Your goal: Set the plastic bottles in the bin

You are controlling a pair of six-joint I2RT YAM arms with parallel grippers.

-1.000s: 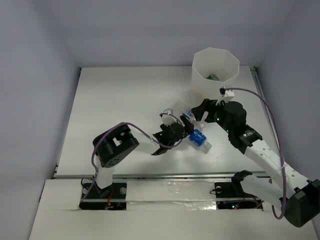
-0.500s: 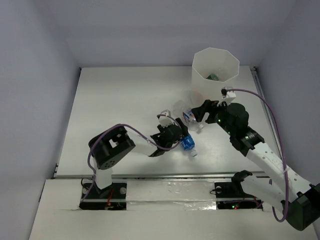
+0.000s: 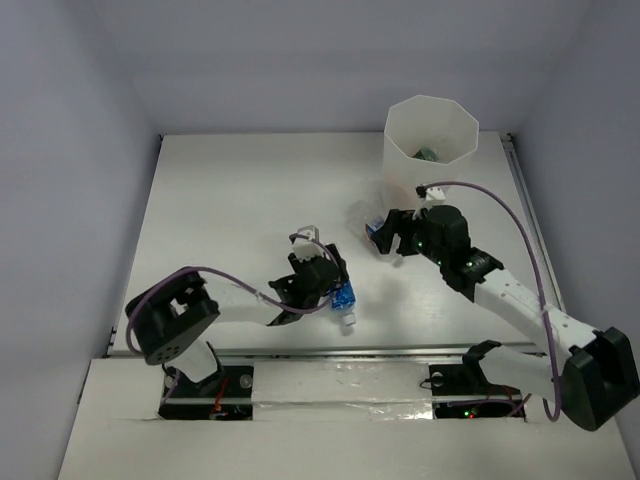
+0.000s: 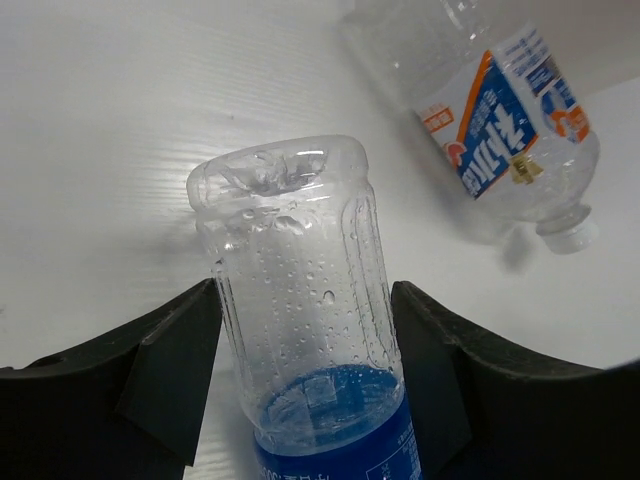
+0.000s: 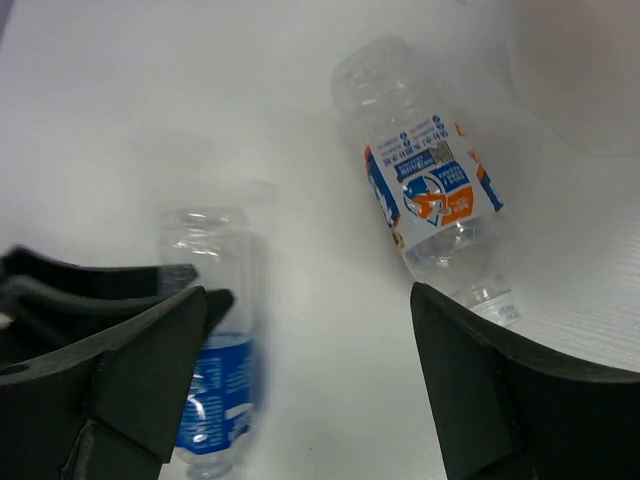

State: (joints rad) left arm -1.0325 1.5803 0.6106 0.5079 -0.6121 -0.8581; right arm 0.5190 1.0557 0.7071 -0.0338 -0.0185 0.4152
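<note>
**A:** What takes up the most room?

**B:** The white table [image 3: 220, 200]. The bin [image 3: 432, 150] stands upright at its far right corner (translucent, with an octagonal rim).

**A:** And the arms?

**B:** The right gripper [image 5: 310, 300] sits low in front of the bin, fingers spread wide, holding nothing. The left gripper [image 4: 305, 300] is nearer the table's front edge, clamped on both sides of a clear blue-labelled bottle [image 4: 290, 220].

**A:** Is that one lifted?

**B:** I cannot tell. Its white cap points toward the near edge.

**A:** Any others?

**B:** A second bottle [image 5: 430, 190], clear with a blue, orange and white label. It lies on its side on the table near the bin's foot, just ahead of the right gripper, untouched.
</note>
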